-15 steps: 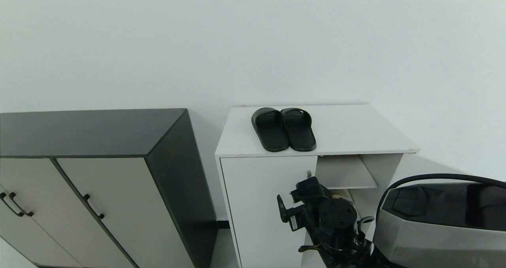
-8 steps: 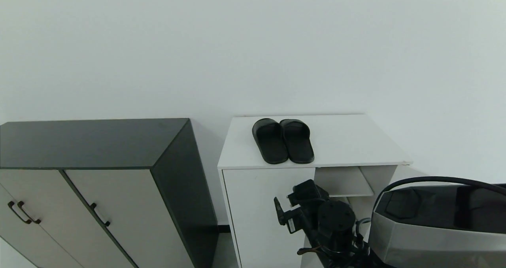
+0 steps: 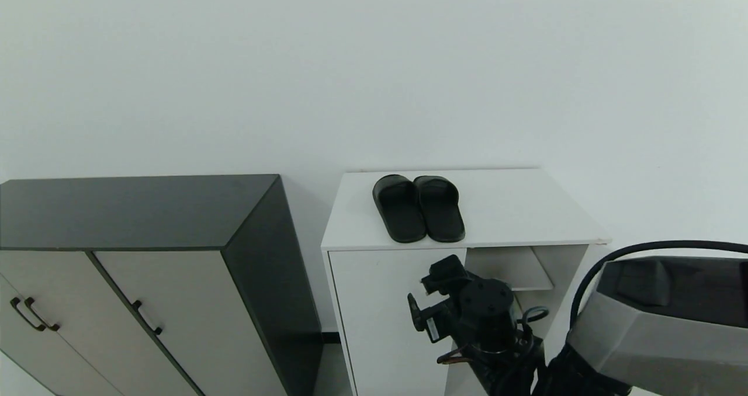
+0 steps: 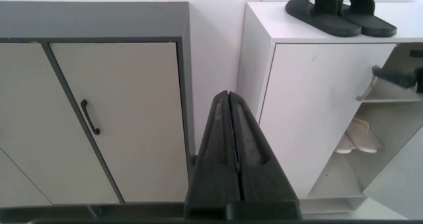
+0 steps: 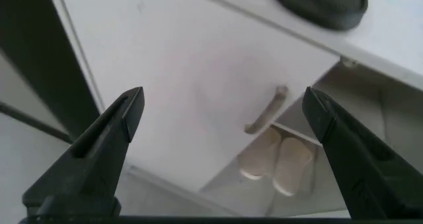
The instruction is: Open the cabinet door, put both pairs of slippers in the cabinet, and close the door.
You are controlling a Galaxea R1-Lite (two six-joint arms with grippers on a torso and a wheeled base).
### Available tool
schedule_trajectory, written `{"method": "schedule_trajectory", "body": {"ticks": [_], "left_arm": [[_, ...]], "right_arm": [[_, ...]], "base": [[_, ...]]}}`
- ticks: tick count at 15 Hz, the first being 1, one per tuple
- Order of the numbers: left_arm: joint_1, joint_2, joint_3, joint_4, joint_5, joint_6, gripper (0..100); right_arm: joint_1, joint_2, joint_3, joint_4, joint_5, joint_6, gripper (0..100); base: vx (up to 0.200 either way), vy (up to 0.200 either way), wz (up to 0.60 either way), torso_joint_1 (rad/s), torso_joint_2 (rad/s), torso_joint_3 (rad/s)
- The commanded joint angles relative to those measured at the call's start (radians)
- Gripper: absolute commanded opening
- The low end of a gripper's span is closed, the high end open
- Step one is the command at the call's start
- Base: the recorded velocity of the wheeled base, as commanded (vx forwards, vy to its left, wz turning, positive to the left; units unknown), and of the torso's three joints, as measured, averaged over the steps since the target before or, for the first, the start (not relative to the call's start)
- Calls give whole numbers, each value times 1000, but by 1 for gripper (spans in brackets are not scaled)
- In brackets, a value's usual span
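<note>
The cabinet (image 3: 526, 209) is white and stands against the wall, just beside a darker cabinet (image 3: 134, 209) on the robot's left. Its door (image 3: 385, 314) covers the left half and is shut, while the right half is open shelving. The black slippers (image 3: 418, 208) lie side by side on the cabinet's top, above the door. A pale pair (image 4: 357, 137) sits on a lower shelf in the open half. The handle (image 5: 268, 110) is a slim upright bar at the door's right edge, next to the shelving.

The step in hand appears to be opening the door, and it has not yet begun. To do it well, the arm should come square to the bar with one finger on each side and close around its middle. The hinge is presumably on the left edge, so the pull should follow the door's swing rather than run straight back. The bar looks thin and stands little off the panel, so a shallow or slanted grip could slip. The arm should also stay below the top, clear of the black slippers.

The right gripper (image 5: 223, 98) has its jaws spread wide. It holds and touches nothing and faces the door, with the handle ahead of it and apart. The left gripper (image 4: 229, 95) has its fingers pressed together, empty, low and back from both cabinets.
</note>
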Motion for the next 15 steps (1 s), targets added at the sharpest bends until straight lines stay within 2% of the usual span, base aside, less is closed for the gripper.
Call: {"method": "schedule_trajectory", "body": {"ticks": [1,2,4,5,11,15], "left_arm": [[0,1,0,0,0,-1,0],[0,0,0,0,0,-1,0],[0,1,0,0,0,-1,0],[0,0,0,0,0,-1,0],[0,1,0,0,0,-1,0],[0,1,0,0,0,1,0]], "right_arm": [[20,-148,-124,192,-4,99,100],[28,-189,-176,329,-14,146,100],[34,-209,-239,455,-73,200,100],[35,-206,-264,473,-106,223,100],[31,-160,-258,382,-119,215,100],[18,-131,-258,358,-122,209,100]], "base": [[0,0,0,0,0,0],[0,0,0,0,0,0],[0,0,0,0,0,0],[0,0,0,0,0,0],[0,0,0,0,0,0],[200,0,0,-1,-5,1]]}}
